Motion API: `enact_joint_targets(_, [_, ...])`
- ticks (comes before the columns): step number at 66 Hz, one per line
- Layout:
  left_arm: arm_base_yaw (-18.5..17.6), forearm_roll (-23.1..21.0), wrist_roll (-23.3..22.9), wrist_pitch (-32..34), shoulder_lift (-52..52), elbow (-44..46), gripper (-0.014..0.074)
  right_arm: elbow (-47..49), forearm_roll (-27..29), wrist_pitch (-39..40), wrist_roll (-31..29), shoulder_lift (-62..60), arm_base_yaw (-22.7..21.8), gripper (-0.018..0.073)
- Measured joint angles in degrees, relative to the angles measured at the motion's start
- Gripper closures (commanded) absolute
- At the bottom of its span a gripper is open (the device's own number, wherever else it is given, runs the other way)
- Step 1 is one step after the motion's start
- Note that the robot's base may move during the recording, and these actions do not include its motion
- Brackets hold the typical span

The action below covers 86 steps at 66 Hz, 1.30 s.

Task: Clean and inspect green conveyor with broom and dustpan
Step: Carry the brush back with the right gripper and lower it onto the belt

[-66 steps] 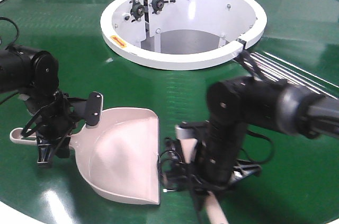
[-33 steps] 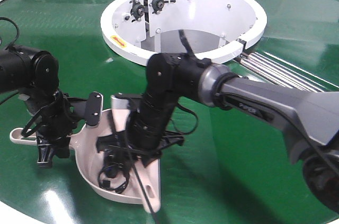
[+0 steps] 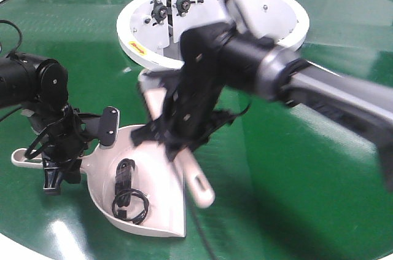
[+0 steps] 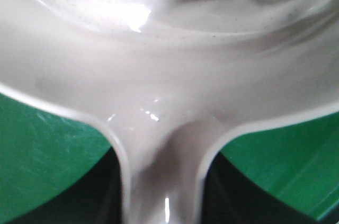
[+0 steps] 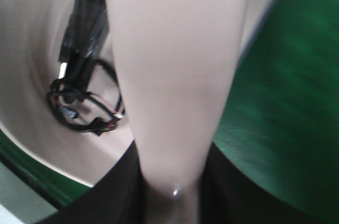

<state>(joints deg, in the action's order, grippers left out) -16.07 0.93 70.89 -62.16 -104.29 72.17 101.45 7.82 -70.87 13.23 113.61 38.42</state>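
The broad glossy dark-green conveyor belt [image 3: 295,198] carries the beige-pink plastic scoop dustpan [image 3: 175,220], which rests at its near left with the straight handle pointing left. The left gripper [image 3: 61,158] has its jaws closed on that handle; in the left wrist view the dustpan's [image 4: 159,75] neck runs between two dark jaws. A coiled black cable [image 3: 129,195] lies inside the pan. The right gripper [image 3: 178,131], blurred, hangs over the pan's far edge, jaws clamped on the long flat beige plastic broom [image 3: 198,185]. The broom is tilted, its slim end over the pan's right side and its other end near the white ring-shaped opening [image 3: 132,32]. Its bristles are not visible.
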Motion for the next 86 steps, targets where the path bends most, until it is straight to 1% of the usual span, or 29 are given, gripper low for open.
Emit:
enact_joint_targets(7, [0.0,0.0,0.0,0.0,0.0,0.0,0.0603,-0.1,-1.2,-0.1,-0.4,-2.9,-3.2,0.0561])
enact_joint_targets(17, [0.0,0.0,0.0,0.0,0.0,0.0,0.0603,-3.1,-1.8,-0.1,-4.3,-9.0,-9.8,0.0561])
enact_joint_targets(38, [0.0,0.0,0.0,0.0,0.0,0.0,0.0603,-19.5,-2.6,-0.4,-15.5,-23.4,-28.6,0.0561])
enact_joint_targets(41, [0.0,0.0,0.0,0.0,0.0,0.0,0.0603,-21.7,-2.7,-0.4,-16.6,-24.8,-30.9,0.0561])
enact_joint_targets(49, [0.0,0.0,0.0,0.0,0.0,0.0,0.0603,-27.0,-2.9,0.0,-18.0,-27.5,-35.1,0.0561])
enact_joint_targets(57, [0.0,0.0,0.0,0.0,0.0,0.0,0.0603,-32.0,-3.0,2.5,-18.5,-28.0,-36.6,0.0561])
enact_joint_targets(71, [0.0,0.0,0.0,0.0,0.0,0.0,0.0603,-40.0,-2.8,7.5,-18.8,-27.9,-36.7,0.0559])
enact_joint_targets(77, [0.0,0.0,0.0,0.0,0.0,0.0,0.0603,-42.2,-3.0,9.0,-18.8,-27.9,-36.7,0.0559])
enact_joint_targets(86, [0.0,0.0,0.0,0.0,0.0,0.0,0.0603,-43.0,-3.1,9.5,-18.8,-27.5,-36.7,0.0555])
